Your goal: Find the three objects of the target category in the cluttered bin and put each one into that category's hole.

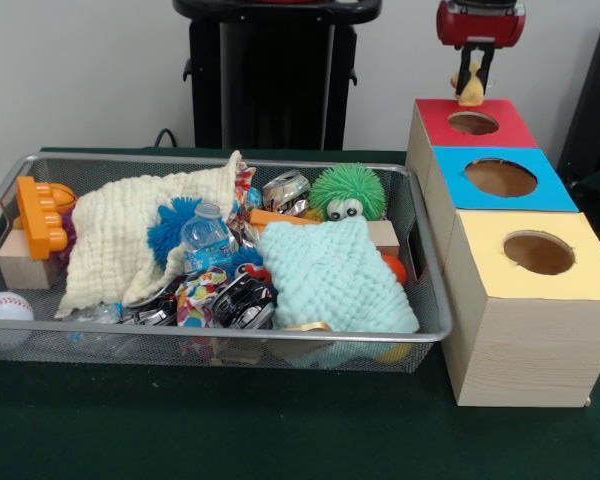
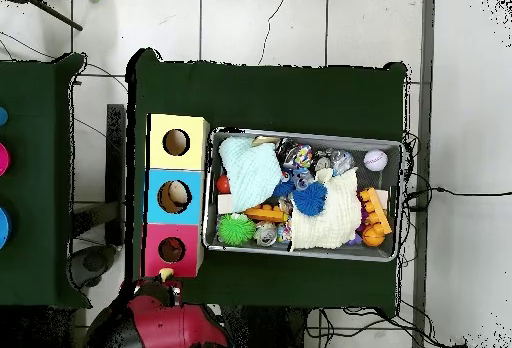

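The silver wire-mesh bin (image 1: 220,160) is full of toys and cloths; from overhead its rim (image 2: 300,132) lies right of the boxes. The round hole (image 1: 473,123) sits in the red-faced wooden box, farthest from the front camera, and also shows in the overhead view (image 2: 172,250). My gripper (image 1: 472,78) hangs just above and behind that hole, shut on a small yellow-orange toy (image 1: 470,93). From overhead the gripper (image 2: 165,282) is at the red box's lower edge.
A blue-faced box (image 1: 500,178) and a yellow-faced box (image 1: 538,255) stand in a row with the red one. The bin holds a cream cloth (image 1: 130,235), mint cloth (image 1: 330,275), green spiky ball (image 1: 348,190), water bottle (image 1: 205,240), orange block (image 1: 38,212) and baseball (image 1: 2,312).
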